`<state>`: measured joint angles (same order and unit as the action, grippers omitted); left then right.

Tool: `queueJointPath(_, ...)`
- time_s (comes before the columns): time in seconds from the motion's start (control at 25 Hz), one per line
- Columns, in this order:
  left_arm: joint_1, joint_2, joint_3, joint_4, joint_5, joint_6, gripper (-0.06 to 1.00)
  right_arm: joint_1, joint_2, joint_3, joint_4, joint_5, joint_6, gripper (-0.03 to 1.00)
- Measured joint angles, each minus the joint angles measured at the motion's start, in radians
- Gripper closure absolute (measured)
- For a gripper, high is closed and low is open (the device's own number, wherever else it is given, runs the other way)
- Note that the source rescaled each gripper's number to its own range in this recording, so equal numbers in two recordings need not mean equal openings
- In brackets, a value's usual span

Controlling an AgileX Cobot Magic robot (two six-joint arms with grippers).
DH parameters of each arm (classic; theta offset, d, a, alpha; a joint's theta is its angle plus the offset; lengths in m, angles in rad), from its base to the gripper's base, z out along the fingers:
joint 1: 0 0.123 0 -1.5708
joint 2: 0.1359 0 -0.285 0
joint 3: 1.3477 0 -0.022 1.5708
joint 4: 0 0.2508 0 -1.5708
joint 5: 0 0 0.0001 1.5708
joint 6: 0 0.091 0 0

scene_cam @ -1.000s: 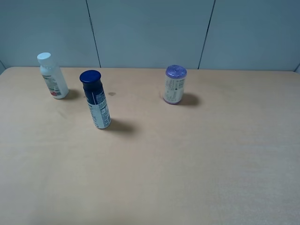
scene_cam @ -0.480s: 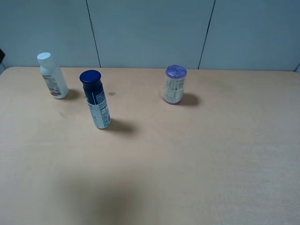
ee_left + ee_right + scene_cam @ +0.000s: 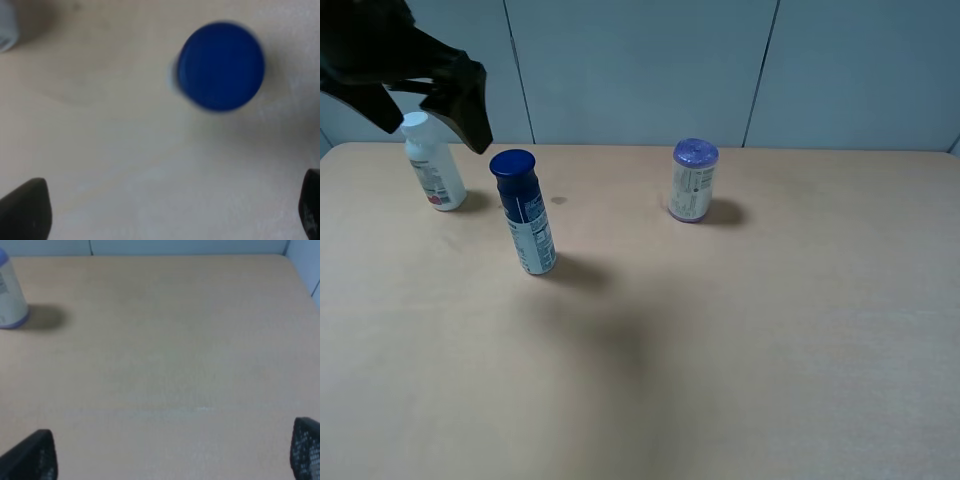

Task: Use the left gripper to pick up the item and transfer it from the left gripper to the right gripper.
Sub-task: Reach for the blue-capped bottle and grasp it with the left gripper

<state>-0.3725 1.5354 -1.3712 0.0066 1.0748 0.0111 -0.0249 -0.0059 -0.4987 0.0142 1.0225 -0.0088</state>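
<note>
Since half a second earlier, the left gripper (image 3: 433, 132) had come into the exterior high view at the top left, where only a dark sliver at the frame edge showed before. A broad soft shadow (image 3: 605, 335) on the table (image 3: 790, 330) had shifted toward the middle. The three containers had not moved.

Left gripper: black fingers (image 3: 470, 118) spread wide, holding nothing, raised above the table's far left corner. In that view it overlapped the top of the white bottle (image 3: 438, 182). Whether it touched the bottle could not be told.

The item (image 3: 527, 222) stood upright on the table, left of centre, nearer the camera than the white bottle and apart from it. Its dark blue cap (image 3: 513, 164) sat just beside and below the nearer finger in the high view. In the left wrist view the cap appeared from above, blurred, ahead of the two fingertips and not between them. No contact.

Purple-topped container (image 3: 694, 182): upright, well to the right of the item, toward the far edge of the table.

Right gripper (image 3: 167, 455): seen only in its own wrist view. Both fingertips sat at opposite frame corners, spread wide with bare table between them. The purple-topped container and its shadow showed at the edge of that view, well away from the fingers.
</note>
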Motion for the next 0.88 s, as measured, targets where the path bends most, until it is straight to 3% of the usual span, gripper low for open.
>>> queueJointPath(0.36,-0.055,0.22,-0.11,0.0,-0.009,0.0,-0.05,0.0,0.0,0.0,0.0,0.0,0.0,-0.03)
queueJointPath(0.88,-0.078,0.336,-0.12,0.002,-0.062,0.0,-0.05,0.0,0.0,0.0,0.0,0.0,0.0,-0.03)
